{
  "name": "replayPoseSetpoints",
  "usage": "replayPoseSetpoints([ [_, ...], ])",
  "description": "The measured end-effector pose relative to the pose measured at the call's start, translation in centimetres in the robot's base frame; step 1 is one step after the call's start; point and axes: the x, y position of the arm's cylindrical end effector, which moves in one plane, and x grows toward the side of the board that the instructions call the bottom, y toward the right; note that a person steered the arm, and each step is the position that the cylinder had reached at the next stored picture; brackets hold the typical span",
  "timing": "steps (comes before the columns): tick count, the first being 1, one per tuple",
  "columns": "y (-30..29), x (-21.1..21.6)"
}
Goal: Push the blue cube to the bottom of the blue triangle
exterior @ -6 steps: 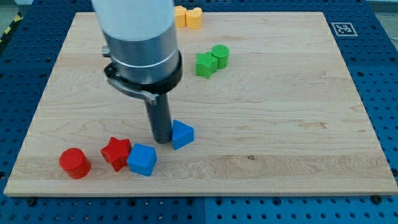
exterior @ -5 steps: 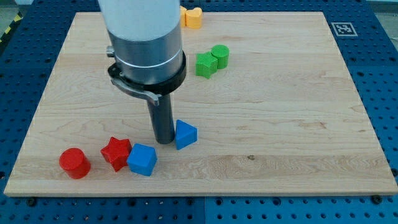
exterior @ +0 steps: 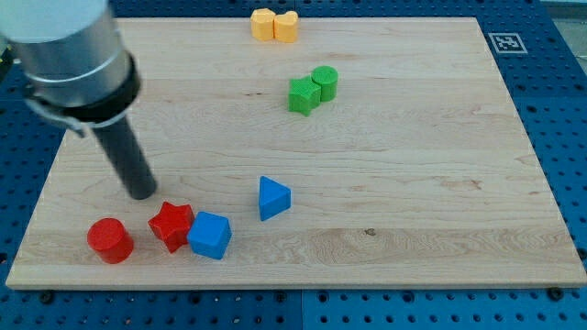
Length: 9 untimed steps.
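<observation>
The blue cube [exterior: 210, 235] lies near the board's bottom edge, left of centre, touching the red star [exterior: 171, 225] on its left. The blue triangle [exterior: 271, 198] lies up and to the right of the cube, apart from it. My tip [exterior: 141, 192] rests on the board to the upper left of the red star, well left of the blue triangle and touching no block.
A red cylinder [exterior: 110, 240] sits at the bottom left. A green star [exterior: 303, 94] and green cylinder [exterior: 325, 82] stand together above centre. Two yellow blocks [exterior: 274, 25] sit at the top edge. A marker tag [exterior: 507, 42] is at the top right corner.
My tip has moved left, away from the blue triangle's left side, to a spot above the red star. The triangle slid slightly to the right before that. The other blocks have not moved.
</observation>
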Motion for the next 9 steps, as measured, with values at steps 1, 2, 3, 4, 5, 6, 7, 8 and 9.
replayPoseSetpoints([
  [1, -4.6, 2.4],
  [2, -7.9, 7.5],
  [3, -7.4, 9.8],
  [4, -2.2, 9.5],
  [5, 4.1, 8.6],
  [6, 4.5, 8.6],
  [7, 5.1, 8.3],
  [8, 7.6, 7.2],
  [9, 9.9, 7.0],
])
